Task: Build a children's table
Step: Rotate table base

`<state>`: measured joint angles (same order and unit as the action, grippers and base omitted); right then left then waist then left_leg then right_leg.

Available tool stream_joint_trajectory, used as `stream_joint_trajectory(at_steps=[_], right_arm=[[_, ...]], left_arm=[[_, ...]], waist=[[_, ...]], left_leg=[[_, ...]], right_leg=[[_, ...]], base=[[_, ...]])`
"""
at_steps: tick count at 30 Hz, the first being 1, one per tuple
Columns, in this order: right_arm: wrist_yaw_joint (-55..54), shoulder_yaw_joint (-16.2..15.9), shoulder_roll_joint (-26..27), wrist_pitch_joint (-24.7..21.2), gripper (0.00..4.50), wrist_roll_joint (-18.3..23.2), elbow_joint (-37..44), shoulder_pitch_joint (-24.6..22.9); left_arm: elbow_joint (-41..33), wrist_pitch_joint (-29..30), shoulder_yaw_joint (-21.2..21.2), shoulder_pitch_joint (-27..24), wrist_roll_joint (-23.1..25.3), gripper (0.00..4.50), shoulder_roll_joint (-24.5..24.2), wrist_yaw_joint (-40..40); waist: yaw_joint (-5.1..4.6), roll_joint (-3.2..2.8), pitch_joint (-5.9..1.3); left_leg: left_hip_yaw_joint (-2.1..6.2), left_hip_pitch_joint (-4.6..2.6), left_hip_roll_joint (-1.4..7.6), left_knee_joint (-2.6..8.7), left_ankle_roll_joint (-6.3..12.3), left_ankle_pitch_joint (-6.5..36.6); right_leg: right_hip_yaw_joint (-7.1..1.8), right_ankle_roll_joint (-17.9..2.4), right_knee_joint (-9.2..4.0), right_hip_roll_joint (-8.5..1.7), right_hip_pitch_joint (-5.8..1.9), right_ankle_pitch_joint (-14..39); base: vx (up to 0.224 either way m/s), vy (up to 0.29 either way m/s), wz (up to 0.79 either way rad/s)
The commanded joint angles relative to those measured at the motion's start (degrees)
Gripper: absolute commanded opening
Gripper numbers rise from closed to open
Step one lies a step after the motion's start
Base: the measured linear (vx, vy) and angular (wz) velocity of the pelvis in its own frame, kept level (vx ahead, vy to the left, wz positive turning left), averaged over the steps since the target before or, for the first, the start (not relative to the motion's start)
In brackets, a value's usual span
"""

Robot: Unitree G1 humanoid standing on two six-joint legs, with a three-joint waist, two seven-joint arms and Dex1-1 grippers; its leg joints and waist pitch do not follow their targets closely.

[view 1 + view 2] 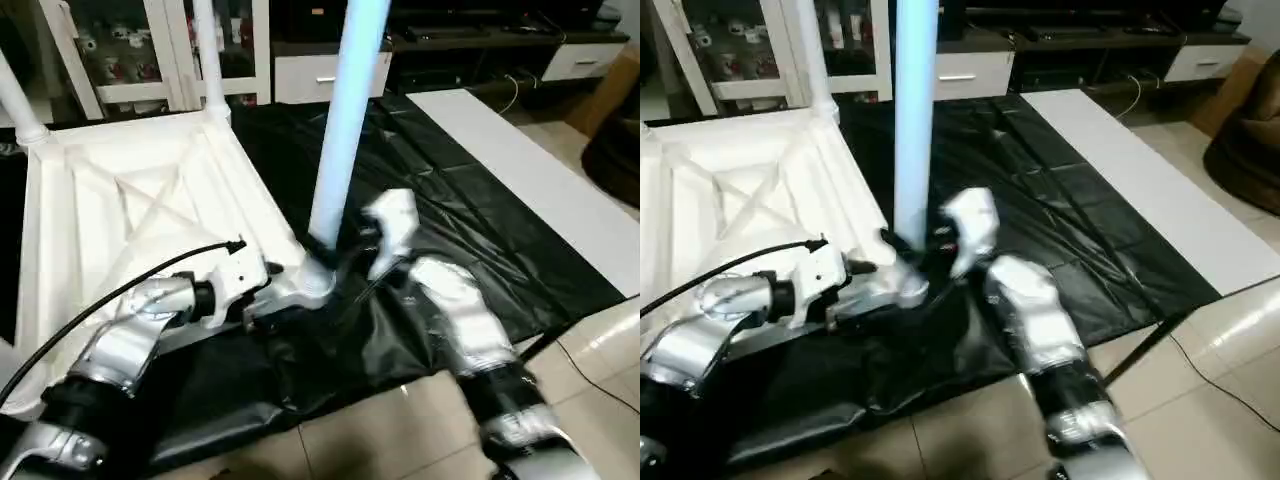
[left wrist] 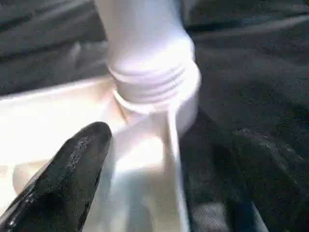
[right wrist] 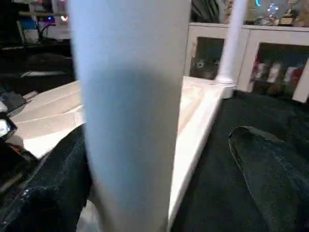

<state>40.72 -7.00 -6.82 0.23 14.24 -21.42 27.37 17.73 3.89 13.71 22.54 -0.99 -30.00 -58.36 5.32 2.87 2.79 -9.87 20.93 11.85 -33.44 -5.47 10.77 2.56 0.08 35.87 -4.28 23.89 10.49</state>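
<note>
Wide-open, the right gripper [image 1: 345,262] straddles an upright leg [image 1: 345,130] at centre frame, seated in the near corner socket [image 2: 186,99] of the upturned tabletop [image 1: 130,210]; exposed threads suggest the leg could tip if nudged.

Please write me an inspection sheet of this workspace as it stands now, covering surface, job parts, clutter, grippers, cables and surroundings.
Surface: black sheet spread over a table on a tiled floor.
Job's things: white tabletop lies underside up, X-ribs showing; one leg stands upright in the near corner socket, threads still visible at the joint; further legs stand at the far corners.
Clutter: flat white board lies beyond the sheet.
Grippers: left gripper open at the socket; right gripper open around the leg's base, whether touching cannot be told.
Cables: black cable runs along the left arm; another lies on the floor.
Surroundings: white cabinets, drawer unit.
</note>
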Motion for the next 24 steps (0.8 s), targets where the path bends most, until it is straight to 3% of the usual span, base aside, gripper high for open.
stream_joint_trajectory(at_steps=[1,4,6,7,9,10,12,16,24], right_arm=[[1.36,1.58,-1.43,-1.63,4.50,1.22,2.90,-0.97],[5.29,1.01,-4.71,-4.05,4.50,2.68,7.53,-3.93],[10.94,0.40,-10.57,-7.66,4.50,5.19,14.52,-8.95],[12.16,0.25,-12.05,-8.62,4.50,5.89,16.22,-10.15],[12.90,0.21,-13.22,-9.71,4.50,6.51,18.05,-11.21],[13.72,0.36,-14.85,-12.12,4.50,7.86,21.45,-12.97],[14.00,0.60,-16.09,-13.86,4.50,8.74,24.16,-14.49],[12.89,1.61,-17.37,-14.87,4.50,8.45,26.38,-16.42],[8.83,3.67,-19.78,-17.93,4.50,6.53,27.22,-17.57]], left_arm=[[-1.20,1.91,-0.32,-0.77,-1.06,4.48,-0.67,-1.61],[-2.37,3.85,-0.81,-1.17,-2.46,4.48,-1.85,-2.78],[-4.24,6.62,-1.42,-1.92,-4.55,4.48,-3.22,-5.02],[-4.15,6.78,-1.54,-1.79,-4.55,4.48,-2.91,-4.64],[-3.30,6.62,-1.70,-1.18,-3.74,4.48,-1.70,-2.63],[-2.23,7.13,-1.73,-0.10,-2.52,4.20,0.36,0.64],[-1.99,8.87,-1.73,0.64,-2.33,4.13,2.14,2.93],[-3.13,12.27,-1.85,0.92,-3.71,3.77,3.69,4.10],[-5.90,18.28,-0.79,0.60,-1.64,3.27,0.28,2.55]], waist=[[0.19,-1.03,-3.36],[0.20,-1.12,-3.30],[0.60,-1.03,-3.33],[0.69,-1.59,-3.32],[0.59,-1.30,-3.31],[0.62,-0.96,-3.19],[0.86,-1.01,-3.16],[1.12,-0.94,-3.15],[0.95,-0.95,-3.21]], left_leg=[[-0.09,-0.77,1.09,4.29,-0.86,11.96],[-0.06,-0.83,1.13,4.30,-0.77,13.50],[-0.05,-0.88,1.28,4.13,-0.07,12.41],[0.06,-0.62,1.10,4.16,0.11,12.44],[-0.05,-0.73,1.09,4.12,0.23,13.14],[-0.06,-0.52,1.04,4.15,0.38,13.97],[-0.02,-0.70,1.21,4.11,0.40,14.13],[0.18,-0.41,1.16,4.15,-0.10,14.05],[0.19,-0.46,1.07,4.05,0.10,12.55]], right_leg=[[-2.28,-10.86,-3.79,-2.94,-3.10,7.00],[-2.28,-10.68,-4.07,-2.93,-2.91,9.30],[-2.31,-10.81,-3.90,-2.86,-2.98,7.41],[-2.26,-10.81,-3.83,-2.79,-3.13,7.39],[-2.22,-10.96,-4.10,-2.70,-3.04,7.81],[-2.23,-10.71,-4.39,-2.81,-3.12,10.09],[-2.30,-10.12,-4.61,-3.04,-2.95,12.22],[-2.26,-8.73,-4.90,-3.11,-2.95,15.14],[-2.13,-9.54,-4.58,-2.84,-2.93,12.37]], base=[[0.000,0.000,0.00],[0.000,0.000,0.00],[0.000,0.000,0.00],[0.000,0.000,0.00],[0.000,0.000,0.00],[0.000,0.000,0.00],[0.000,0.000,0.00],[0.000,0.000,0.00],[0.000,0.000,0.00]])
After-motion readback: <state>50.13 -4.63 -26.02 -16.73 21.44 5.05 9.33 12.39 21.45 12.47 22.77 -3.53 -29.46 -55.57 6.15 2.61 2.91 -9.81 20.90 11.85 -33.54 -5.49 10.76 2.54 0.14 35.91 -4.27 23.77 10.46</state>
